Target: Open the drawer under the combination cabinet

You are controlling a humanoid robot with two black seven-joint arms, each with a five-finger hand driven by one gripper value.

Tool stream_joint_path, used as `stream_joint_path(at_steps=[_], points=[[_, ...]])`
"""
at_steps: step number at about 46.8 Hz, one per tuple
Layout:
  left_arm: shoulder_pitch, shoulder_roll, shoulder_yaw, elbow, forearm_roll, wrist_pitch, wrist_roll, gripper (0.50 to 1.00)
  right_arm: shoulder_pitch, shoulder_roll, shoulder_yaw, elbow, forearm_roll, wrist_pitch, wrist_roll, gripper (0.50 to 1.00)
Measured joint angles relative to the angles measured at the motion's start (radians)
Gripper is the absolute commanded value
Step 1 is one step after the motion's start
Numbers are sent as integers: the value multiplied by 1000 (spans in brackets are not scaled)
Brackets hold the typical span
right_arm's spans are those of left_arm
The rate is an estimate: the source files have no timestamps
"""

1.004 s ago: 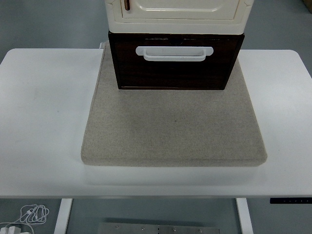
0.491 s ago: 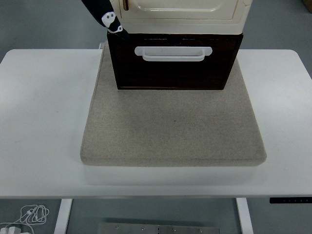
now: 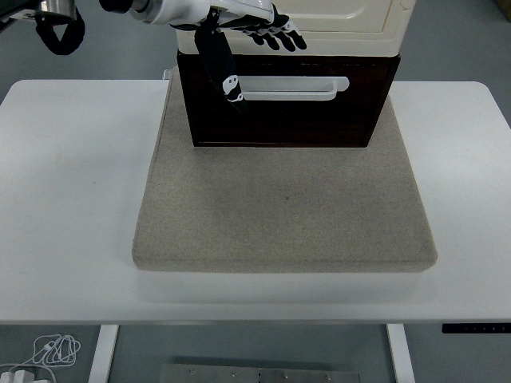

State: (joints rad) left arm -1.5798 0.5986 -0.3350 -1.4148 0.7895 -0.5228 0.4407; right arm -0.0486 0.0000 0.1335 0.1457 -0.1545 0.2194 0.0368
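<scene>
A cream cabinet [image 3: 299, 28] stands on a dark brown drawer [image 3: 287, 112] at the back of a beige pad [image 3: 283, 207]. The drawer front is flush and carries a long white handle [image 3: 291, 88]. My left hand [image 3: 267, 32] reaches in from the top left, fingers spread and holding nothing, in front of the cabinet's lower edge just above the handle's left end. Its black thumb [image 3: 219, 68] hangs across the handle's left end. The right arm is out of the picture.
The beige pad lies on a white table [image 3: 64, 183]. A tangle of white cable [image 3: 52, 349] lies on the floor at the lower left.
My left arm has come in from the top left and moved right, so the hand is now over the drawer's upper edge. The drawer has not moved.
</scene>
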Motion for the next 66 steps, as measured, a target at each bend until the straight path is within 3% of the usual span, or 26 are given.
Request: stream_joint_path(at_steps=[23, 44, 66], points=[[12, -72, 5, 71, -104, 23, 151, 1000, 0, 0, 0, 0, 0, 0, 0, 926], [12, -173, 52, 194, -97, 26, 159, 1000, 0, 0, 0, 0, 0, 0, 0, 926], [8, -215, 109, 237, -86, 40, 156, 1000, 0, 0, 0, 0, 0, 0, 0, 926]])
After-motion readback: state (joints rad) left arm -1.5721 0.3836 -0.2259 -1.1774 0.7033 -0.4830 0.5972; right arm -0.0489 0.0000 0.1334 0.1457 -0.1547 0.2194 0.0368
